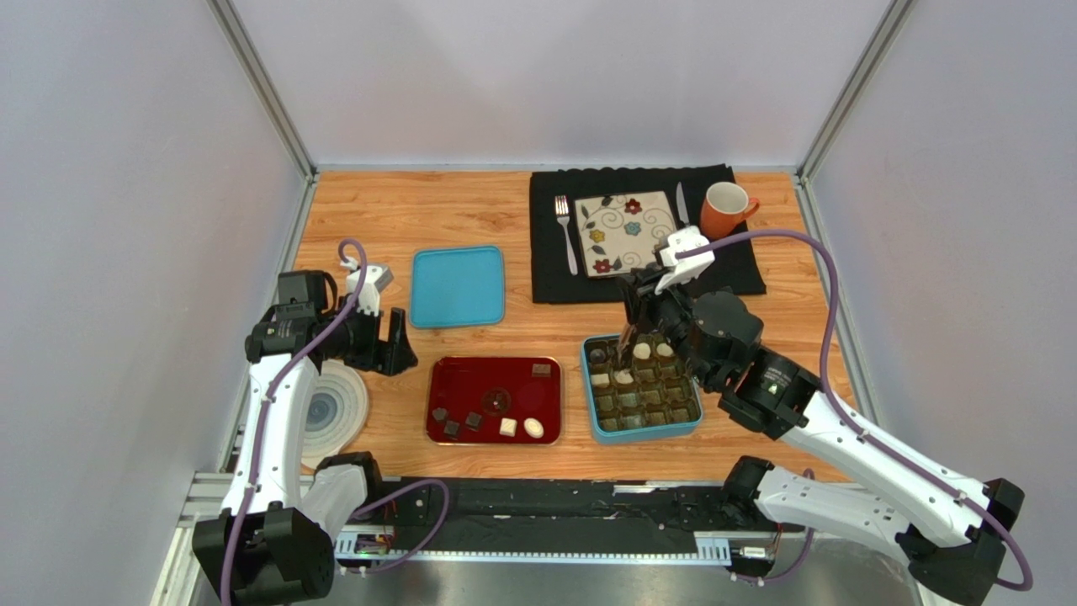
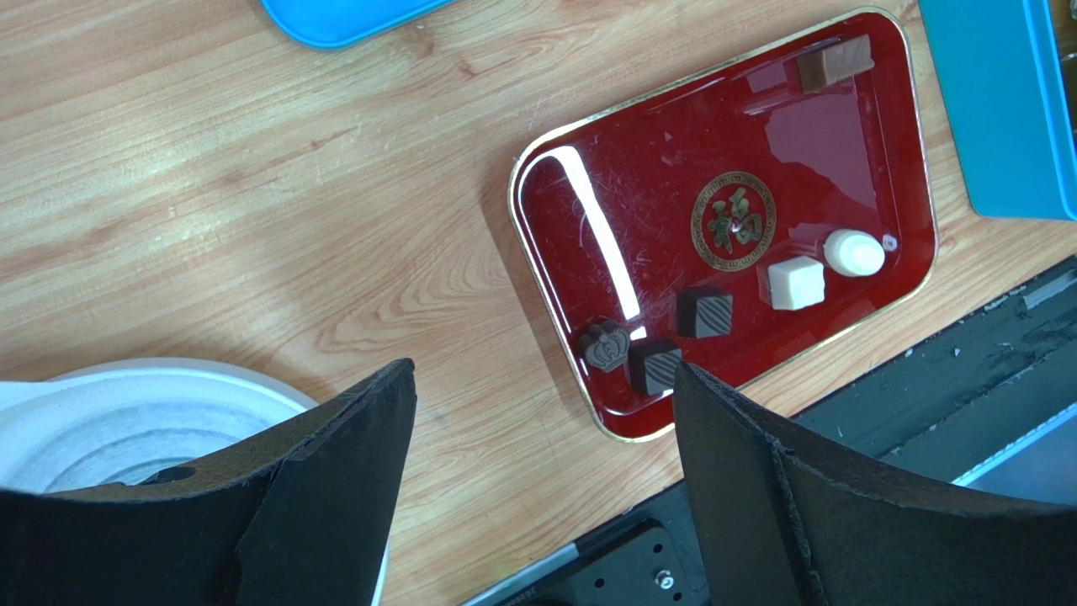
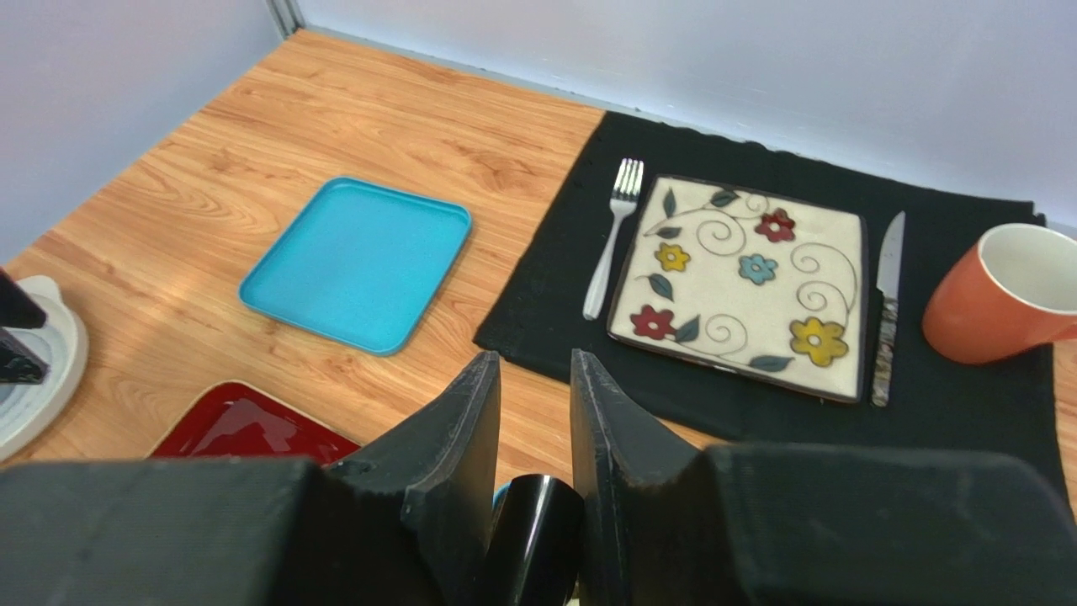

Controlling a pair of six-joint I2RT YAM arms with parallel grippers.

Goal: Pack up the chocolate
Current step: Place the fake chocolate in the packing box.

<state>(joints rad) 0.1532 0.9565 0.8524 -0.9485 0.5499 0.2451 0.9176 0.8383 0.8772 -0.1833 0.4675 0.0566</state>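
Note:
Several chocolates lie on the red tray (image 1: pixel 487 376): dark ones (image 2: pixel 704 312) at its near-left corner, a white cube (image 2: pixel 795 282), a white round one (image 2: pixel 855 253) and a brown block (image 2: pixel 836 63). The blue compartment box (image 1: pixel 594 410) to its right holds more pieces, some white (image 1: pixel 642 350). My right gripper (image 1: pixel 641 322) hangs over the box's far-left part, shut on the glossy dark handle of a pair of tongs. My left gripper (image 2: pixel 544 379) stands open and empty over bare wood, just left of the tray's near-left corner.
A blue lid (image 1: pixel 458 285) lies behind the tray. At the back is a black placemat (image 1: pixel 740 272) with a flowered square plate (image 1: pixel 626 231), a fork (image 1: pixel 566 234), a knife (image 1: pixel 680 205) and an orange mug (image 1: pixel 726 208). A white round disc (image 1: pixel 335 410) sits beside the left arm.

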